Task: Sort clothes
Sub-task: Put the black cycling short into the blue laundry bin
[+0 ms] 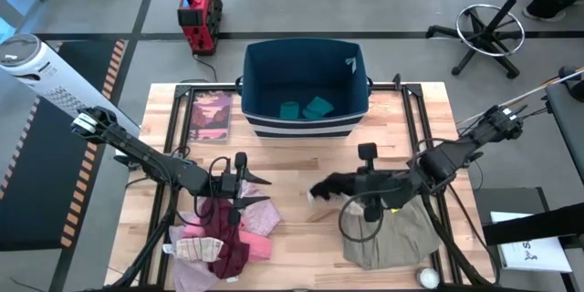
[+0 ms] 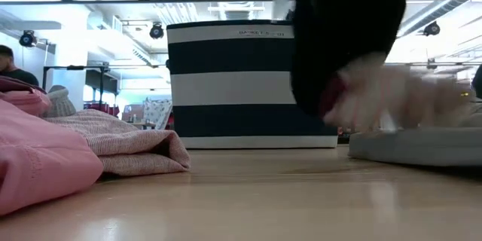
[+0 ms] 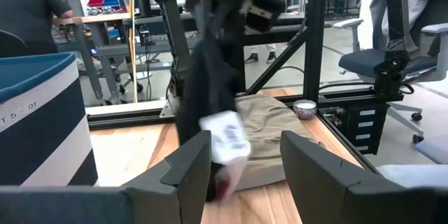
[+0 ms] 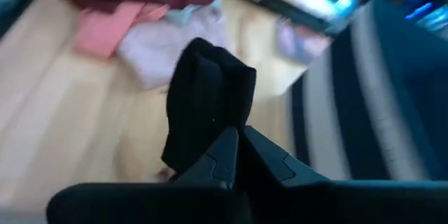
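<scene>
Two dark, jointed arms trailing black cables.

left gripper (image 1: 258,190) open, right gripper (image 1: 351,185) clamped

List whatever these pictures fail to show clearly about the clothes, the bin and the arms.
- Inside of the navy striped plastic bin: only the high view shows two teal pieces; the low view sees just its wall.
- Black fabric garment in the right pincer: blurred in the low view; its type is unclear.
- Lower layers of the pink and maroon clothes pile: covered by upper pieces.
- Left pincer: open above the pile, empty.
</scene>
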Action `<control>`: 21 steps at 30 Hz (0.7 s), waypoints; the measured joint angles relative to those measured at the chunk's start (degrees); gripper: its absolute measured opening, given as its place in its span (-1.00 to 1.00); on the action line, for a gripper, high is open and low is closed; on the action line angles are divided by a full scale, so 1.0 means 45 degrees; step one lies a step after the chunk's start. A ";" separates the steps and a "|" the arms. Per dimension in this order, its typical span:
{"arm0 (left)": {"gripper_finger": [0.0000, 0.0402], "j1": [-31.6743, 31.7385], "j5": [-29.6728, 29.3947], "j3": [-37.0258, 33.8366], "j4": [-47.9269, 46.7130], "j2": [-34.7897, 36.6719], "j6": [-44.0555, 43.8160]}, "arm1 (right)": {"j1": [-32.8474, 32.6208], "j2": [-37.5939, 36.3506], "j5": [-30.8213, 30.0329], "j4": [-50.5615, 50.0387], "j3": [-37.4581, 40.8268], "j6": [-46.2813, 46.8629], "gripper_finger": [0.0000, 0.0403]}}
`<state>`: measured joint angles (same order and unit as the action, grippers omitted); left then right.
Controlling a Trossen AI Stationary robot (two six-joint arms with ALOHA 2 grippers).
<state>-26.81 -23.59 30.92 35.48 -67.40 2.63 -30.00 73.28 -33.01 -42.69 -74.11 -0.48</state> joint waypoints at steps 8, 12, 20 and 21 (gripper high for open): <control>-0.19 0.0000 0.0009 0.0000 -0.0005 0.0000 0.0417 | 0.1372 -0.0010 -0.1442 0.2228 -0.1020 -0.3387 -1.00; -0.17 0.0000 0.0015 0.0000 -0.0052 0.0000 0.0560 | 0.2579 -0.0005 -0.1414 0.3935 -0.1494 -0.5582 -1.00; -0.15 0.0000 0.0024 0.0001 -0.0228 -0.0010 0.0594 | 0.5413 -0.0005 -0.0141 0.7875 -0.2961 -0.9208 -1.00; -0.15 0.0000 0.0024 0.0000 -0.0239 -0.0010 0.0590 | 0.5856 -0.0009 0.0181 0.7985 -0.3131 -0.9232 -1.00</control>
<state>-26.81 -23.49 30.92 34.41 -67.44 5.28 -3.65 73.24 -32.20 -6.76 -88.20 -42.02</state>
